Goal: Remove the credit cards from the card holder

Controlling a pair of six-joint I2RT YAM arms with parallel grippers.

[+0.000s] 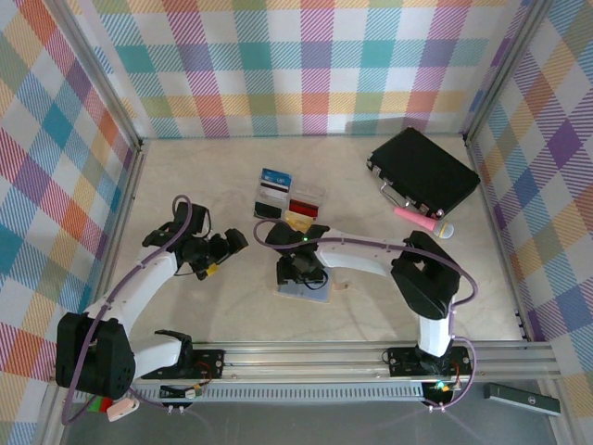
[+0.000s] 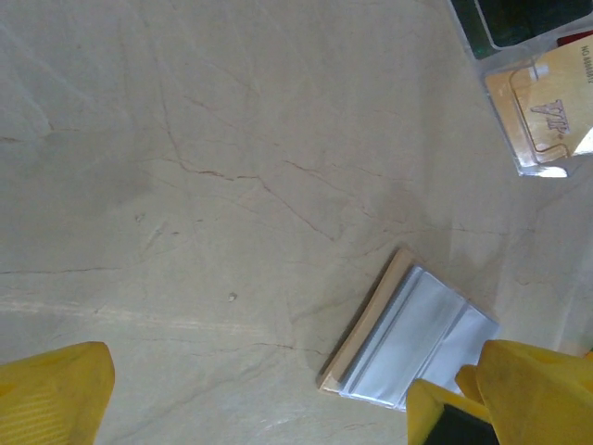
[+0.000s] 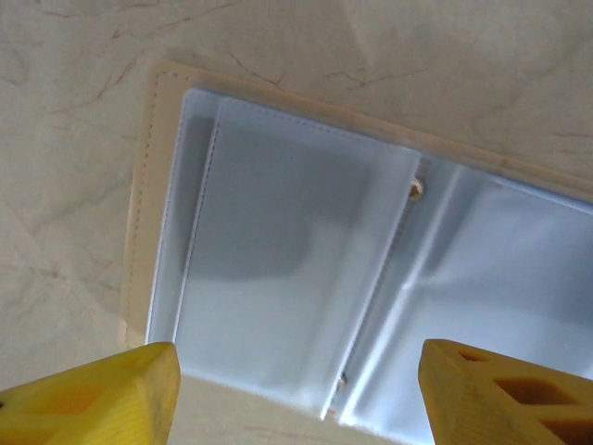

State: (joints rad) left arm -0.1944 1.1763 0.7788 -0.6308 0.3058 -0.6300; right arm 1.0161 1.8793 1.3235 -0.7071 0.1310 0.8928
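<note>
Right fingers (image 3: pixel 93 403), yellow, spread wide at the lower corners of the right wrist frame, pinching nothing, poised just above the card holder (image 3: pixel 296 269). Holder open and flat on the marble-look table (image 3: pixel 389 46), pale tan border along its left edge, two clear blue-lavender pockets side by side, a small metal stud (image 3: pixel 417 188) at the fold between them.

Left fingers (image 2: pixel 51 394) likewise fully spread, one at lower left and one at lower right of the left wrist frame, gripping nothing, bare table between them. Card holder at lower right there, just beside the right-hand finger; contact impossible to tell. At upper right, a clear plastic tray (image 2: pixel 505 120) with a yellow-gold credit card (image 2: pixel 556 102) in one compartment and a dark card (image 2: pixel 528 19) in the next.

From the top camera: card holder just below centre, under the tip of the right arm (image 1: pixel 371 252). Left arm (image 1: pixel 139 278) reaching in from lower left, its tip well apart to the holder's left. Tray just above the holder in frame, with a white card with a dark stripe (image 1: pixel 271 193), a blue card (image 1: pixel 271 175) and a red card (image 1: pixel 304 203) in it. Black case (image 1: pixel 424 169) at upper right, pink microphone-shaped object (image 1: pixel 422 221) just below it.
</note>
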